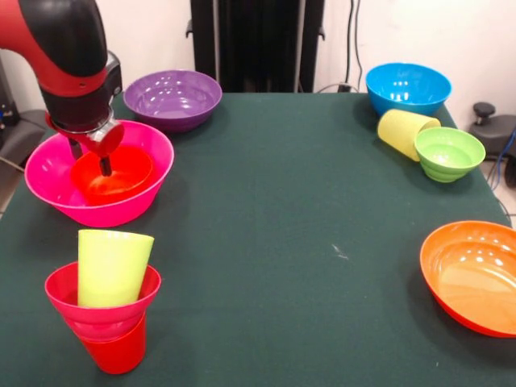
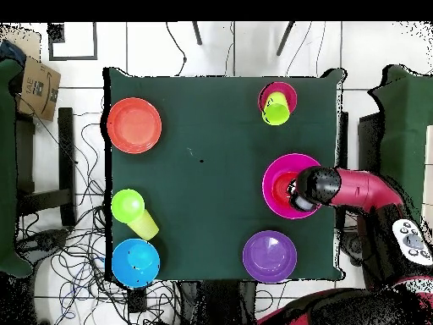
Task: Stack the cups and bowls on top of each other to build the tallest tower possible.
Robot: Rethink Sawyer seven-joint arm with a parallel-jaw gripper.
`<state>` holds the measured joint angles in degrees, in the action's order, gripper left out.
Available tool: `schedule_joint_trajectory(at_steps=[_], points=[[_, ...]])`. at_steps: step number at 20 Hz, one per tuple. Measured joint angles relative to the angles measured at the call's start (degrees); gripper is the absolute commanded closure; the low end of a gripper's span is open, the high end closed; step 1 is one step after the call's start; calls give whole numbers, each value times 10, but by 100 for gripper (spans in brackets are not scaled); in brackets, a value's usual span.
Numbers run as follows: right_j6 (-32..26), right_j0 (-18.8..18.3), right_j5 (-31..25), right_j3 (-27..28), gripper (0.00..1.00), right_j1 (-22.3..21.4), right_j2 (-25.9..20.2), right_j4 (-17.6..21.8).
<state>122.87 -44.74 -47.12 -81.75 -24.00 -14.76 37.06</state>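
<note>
The gripper (image 1: 105,165) hangs over the large pink bowl (image 1: 56,201) at the left side of the desk (image 1: 282,242), its tip down inside the small orange bowl (image 1: 121,179) that sits nested in the pink one. The jaws are wide; two dark fingers show below the red wrist.

At the near left corner stands the tower (image 1: 105,310): a red cup (image 1: 117,353) at the bottom, a small magenta bowl (image 1: 64,298) seated in its mouth, and a lime green cup (image 1: 113,266) standing mouth-up and slightly tilted in that bowl.

The purple bowl (image 1: 172,98) rests at the far left, just behind the pink one. At the far right sits the blue bowl (image 1: 408,89), with the pale yellow cup (image 1: 399,129) lying on its side just in front of it, touching the small ribbed green bowl (image 1: 449,153). The large orange bowl (image 1: 476,276) lies alone at the near right edge.
</note>
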Motion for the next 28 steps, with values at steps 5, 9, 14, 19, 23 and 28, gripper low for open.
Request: schedule_joint_trajectory(at_steps=[5, 9, 14, 19, 23, 28], points=[[0, -3, 0, -6, 0, -2, -6, 0], [0, -5, 0, -13, 0, -6, -15, -4], [0, -11, -1, -22, 0, -10, -33, -15], [0, -14, -17, -29, 0, -20, -53, -36], [0, -14, -41, -32, 0, -31, -66, -51], [0, -14, -80, -35, 0, -47, -81, -67]])
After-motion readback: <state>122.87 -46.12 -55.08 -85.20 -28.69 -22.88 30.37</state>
